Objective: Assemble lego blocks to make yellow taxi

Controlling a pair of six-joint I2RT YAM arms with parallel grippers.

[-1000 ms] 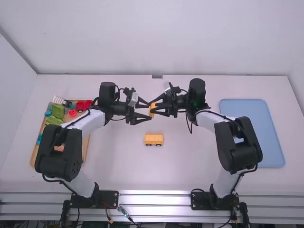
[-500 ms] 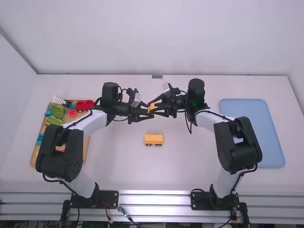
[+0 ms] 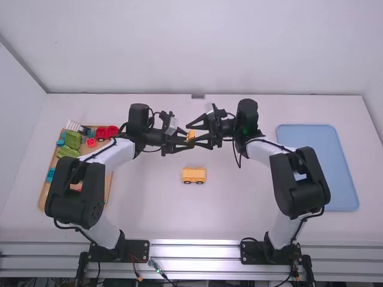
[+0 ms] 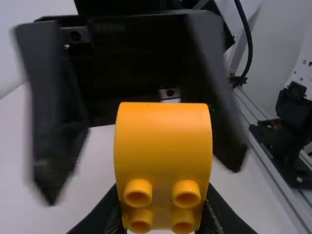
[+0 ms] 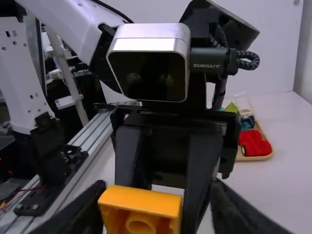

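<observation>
Since a second ago the left gripper (image 3: pixel 189 141) has closed on the yellow-orange block (image 3: pixel 191 134), and the right gripper's (image 3: pixel 192 134) fingers have spread. From where I stand, the left fingers are clamped on that block, up above the surface (image 3: pixel 155 209), its round studs showing in the left wrist view; the right fingers sit apart, around it. Reading the high view as a clock centred on the block, the yellow wheeled piece (image 3: pixel 194 175) rests on the surface at six o'clock, near the grippers. Farther out, toward nine, red pieces (image 3: pixel 105 133) and green blocks (image 3: pixel 72 139) lie in the wooden tray (image 3: pixel 108 185), and the blue tray (image 3: pixel 335 179) lies between three and four.
</observation>
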